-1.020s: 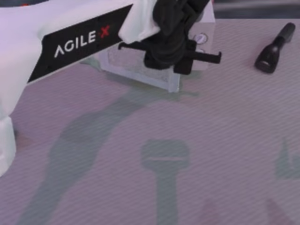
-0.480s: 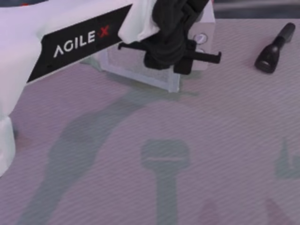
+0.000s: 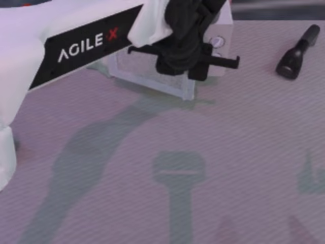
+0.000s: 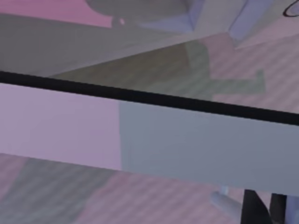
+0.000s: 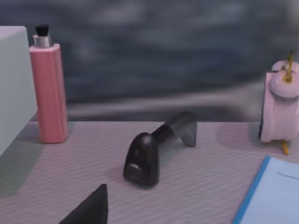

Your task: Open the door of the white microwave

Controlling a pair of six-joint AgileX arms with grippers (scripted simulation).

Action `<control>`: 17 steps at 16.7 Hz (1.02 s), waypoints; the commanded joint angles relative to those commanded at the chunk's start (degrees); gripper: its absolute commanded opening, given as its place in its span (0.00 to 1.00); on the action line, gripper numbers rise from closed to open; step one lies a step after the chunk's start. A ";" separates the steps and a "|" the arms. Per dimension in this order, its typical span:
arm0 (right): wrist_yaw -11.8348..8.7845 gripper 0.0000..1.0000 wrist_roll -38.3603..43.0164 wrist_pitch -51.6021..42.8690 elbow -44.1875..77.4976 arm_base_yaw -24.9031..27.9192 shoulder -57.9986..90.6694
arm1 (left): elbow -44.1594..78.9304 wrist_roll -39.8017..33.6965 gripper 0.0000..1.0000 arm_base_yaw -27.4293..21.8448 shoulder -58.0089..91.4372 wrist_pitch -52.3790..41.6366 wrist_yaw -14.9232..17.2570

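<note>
My left arm (image 3: 76, 46) fills the upper left of the top view, reaching across to the white microwave (image 3: 223, 25) at the far edge of the table (image 3: 228, 168), a little right of centre. The door (image 3: 152, 76) already stands swung partway out from the box, its mesh window facing the table's near left, and the left gripper (image 3: 183, 56) sits right on top of it, so I cannot tell whether its fingers are closed on the handle or merely against it. To do this well I would keep the pull following the door's arc about its hinge rather than dragging straight, so the light box does not slide. The right gripper (image 5: 88, 210) is out of the top view; its wrist camera shows only 1 dark fingertip, so its opening is unknown. It faces a black scanner (image 3: 297, 51) and a pink bottle (image 5: 49, 93). Against the frames 1 s and 0.5 s ago, nothing has visibly shifted.
</note>
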 joint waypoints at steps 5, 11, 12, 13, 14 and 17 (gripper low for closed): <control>0.00 1.00 0.00 0.00 0.00 0.00 0.00 | -0.33 -0.06 0.00 -0.37 0.14 0.08 0.37; 0.00 1.00 0.00 0.00 0.00 0.00 0.00 | -7.14 5.26 0.00 0.82 -4.85 3.54 2.87; 0.00 1.00 0.00 0.00 0.00 0.00 0.00 | -7.98 5.98 0.00 0.95 -5.32 3.86 3.21; 0.00 1.00 0.00 0.00 0.00 0.00 0.00 | -8.35 6.33 0.00 0.99 -5.52 4.00 3.35; 0.00 1.00 0.00 0.00 0.00 0.00 0.00 | -8.36 6.34 0.00 0.99 -5.52 4.00 3.35; 0.00 1.00 0.00 0.00 0.00 0.00 0.00 | -8.36 6.34 0.00 0.99 -5.52 4.00 3.35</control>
